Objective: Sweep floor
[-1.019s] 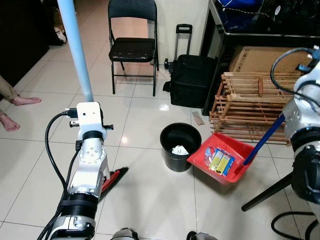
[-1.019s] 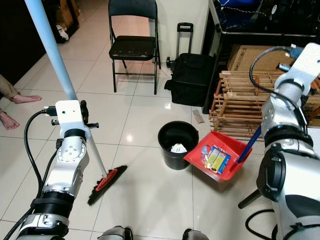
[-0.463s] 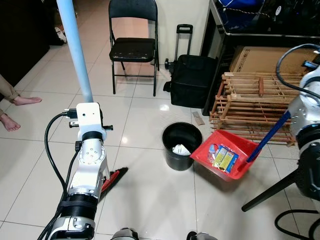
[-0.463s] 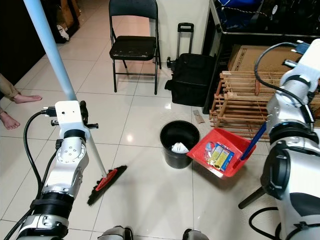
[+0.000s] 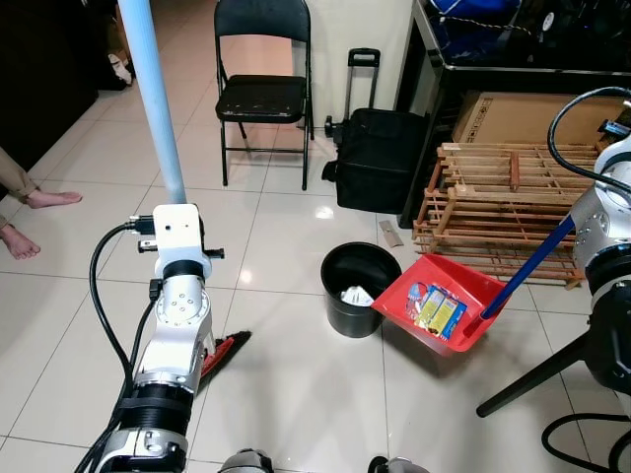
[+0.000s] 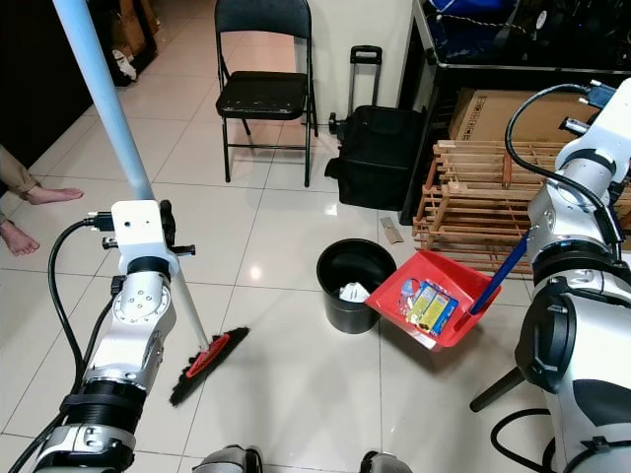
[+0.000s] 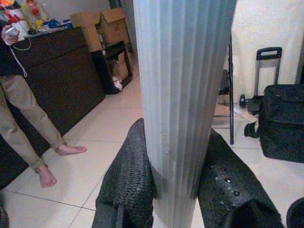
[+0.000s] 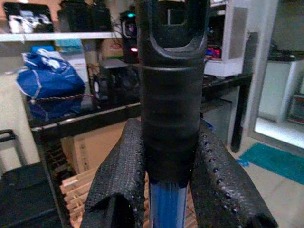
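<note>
Between the two black fingers (image 7: 124, 190) of the left gripper (image 7: 178, 187) stands the pale blue ribbed pole of the broom (image 7: 183, 95), clamped from both sides. From that grip the pole runs down to the red-and-black bristle head (image 6: 207, 357), which rests on the cream tiled floor (image 6: 286, 404) just below and beside the left arm (image 6: 133, 315). Farther out on that arm's left, a person's bare feet (image 5: 30, 212) stand on the tiles. Beyond the gripper, a black folding chair (image 5: 261, 84) stands near the wall, and to its right a black wheeled bag with a pull handle (image 5: 380, 148).

Ahead of the robot, between the two arms, sits a round black plastic bin (image 5: 359, 289) with crumpled white paper inside. Touching the bin's rim on its right is the red plastic dustpan (image 5: 440, 313), tilted toward the bin and carrying blue and yellow wrappers (image 5: 435, 311). Its long blue handle (image 5: 527, 266) rises up to the right gripper (image 8: 168, 209), whose fingers (image 8: 116, 190) close on the black grip cap (image 8: 171, 85) at the handle's top. Behind the dustpan, a slatted wooden crate (image 5: 503, 207) leans by a dark shelving unit (image 5: 523, 54) holding a cardboard box. Below the right arm (image 6: 582, 256), black tripod legs (image 5: 537, 374) cross the floor.
</note>
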